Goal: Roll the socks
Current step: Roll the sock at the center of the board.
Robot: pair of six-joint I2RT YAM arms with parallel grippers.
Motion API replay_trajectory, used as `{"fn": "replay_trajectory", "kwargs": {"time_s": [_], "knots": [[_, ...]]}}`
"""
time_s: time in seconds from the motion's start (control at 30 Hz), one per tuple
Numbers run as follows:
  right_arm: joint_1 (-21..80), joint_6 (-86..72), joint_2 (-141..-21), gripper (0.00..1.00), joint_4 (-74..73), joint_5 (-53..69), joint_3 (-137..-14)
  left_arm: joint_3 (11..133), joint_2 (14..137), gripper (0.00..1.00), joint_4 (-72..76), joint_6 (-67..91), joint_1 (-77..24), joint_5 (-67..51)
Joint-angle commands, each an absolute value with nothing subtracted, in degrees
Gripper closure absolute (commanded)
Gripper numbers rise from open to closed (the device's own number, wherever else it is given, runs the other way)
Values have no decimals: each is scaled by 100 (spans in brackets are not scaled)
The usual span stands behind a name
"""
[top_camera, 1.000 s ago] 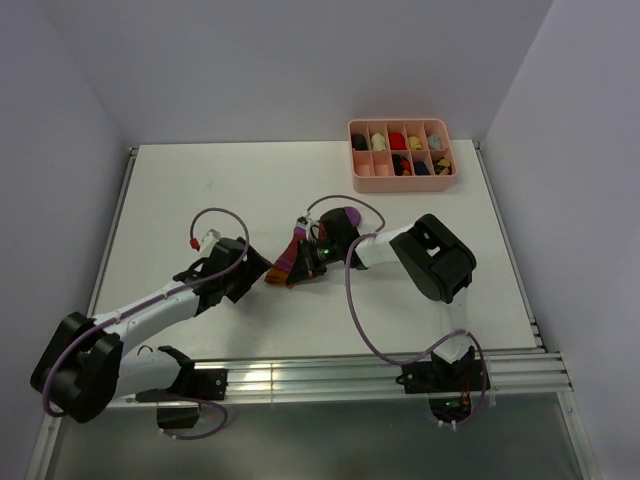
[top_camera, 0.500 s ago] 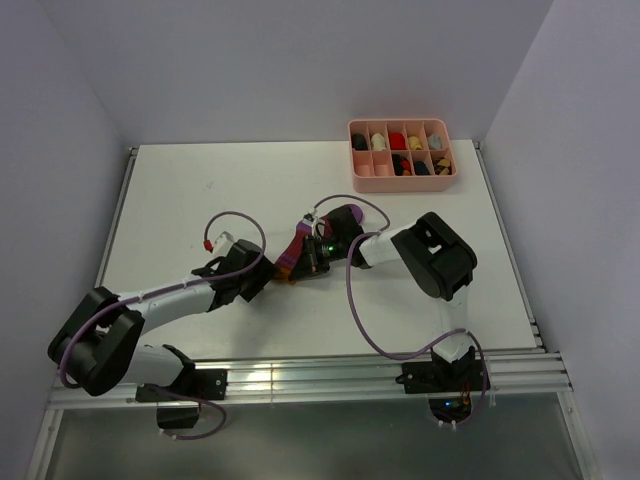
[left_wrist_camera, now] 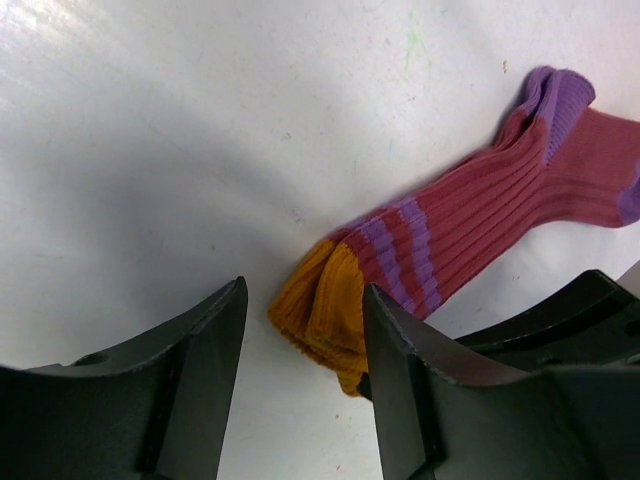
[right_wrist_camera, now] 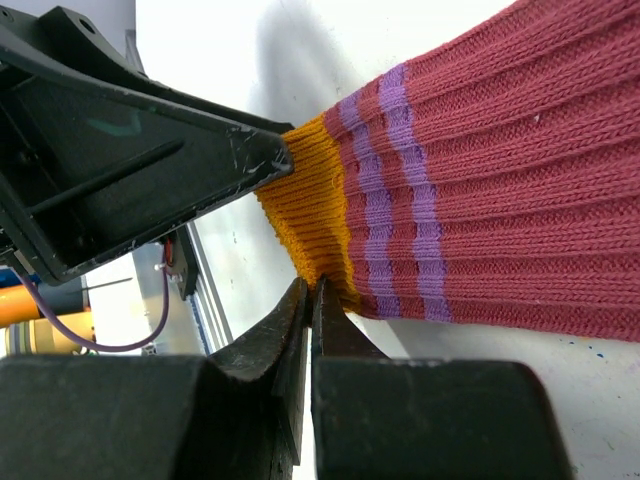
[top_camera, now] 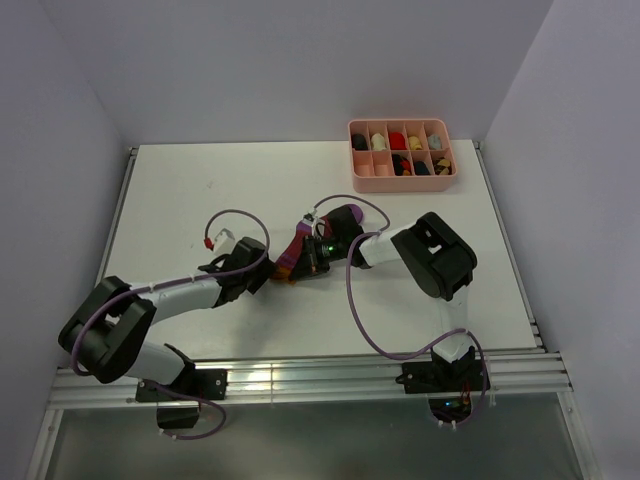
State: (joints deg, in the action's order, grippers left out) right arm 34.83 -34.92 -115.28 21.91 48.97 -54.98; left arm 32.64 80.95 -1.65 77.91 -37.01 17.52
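Roll not begun, we judge | magenta sock [top_camera: 293, 256] flat on tabletop [top_camera: 200, 190], well apart from the pink tray [top_camera: 402, 184], to its near left | right end effector [right_wrist_camera: 312, 290] pinching its orange cuff [right_wrist_camera: 305, 215] | left end effector [left_wrist_camera: 305, 300] spread astride that cuff.

- socks [left_wrist_camera: 480, 220]: ribbed knit cloth, matt, slightly fuzzy
- left gripper [left_wrist_camera: 303, 292] fingers [left_wrist_camera: 190, 370]: dark hard plastic, dull sheen, scuffed edges
- table [top_camera: 180, 190]: smooth white top, faintly glossy, lightly marked
- tray [top_camera: 402, 184]: smooth pink plastic
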Motion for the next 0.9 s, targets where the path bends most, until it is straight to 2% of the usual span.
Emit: {"fn": "replay_trajectory", "kwargs": {"time_s": [0.0, 0.3, 0.43, 0.6, 0.7, 0.87], "knots": [[3454, -3516, -11558, 100, 2443, 4931, -5476, 3366, 8253, 45, -158, 7910, -3735, 1951], [3437, -3603, -11584, 100, 2540, 4966, -5432, 3366, 8297, 47, -149, 7972, -3806, 1881], [3419, -3604, -11575, 100, 2540, 4983, -5440, 3305, 8244, 39, -150, 8059, -3884, 1881], [3419, -3630, -11566, 100, 2575, 4983, -5414, 3269, 8323, 40, -97, 8130, -3937, 1951], [3419, -3639, -11549, 100, 2575, 5001, -5423, 3313, 8402, 43, -105, 8130, -3955, 1986], [3410, -3595, -11540, 100, 2505, 4983, -5414, 3384, 8359, 62, -263, 8121, -3964, 2109]]}}
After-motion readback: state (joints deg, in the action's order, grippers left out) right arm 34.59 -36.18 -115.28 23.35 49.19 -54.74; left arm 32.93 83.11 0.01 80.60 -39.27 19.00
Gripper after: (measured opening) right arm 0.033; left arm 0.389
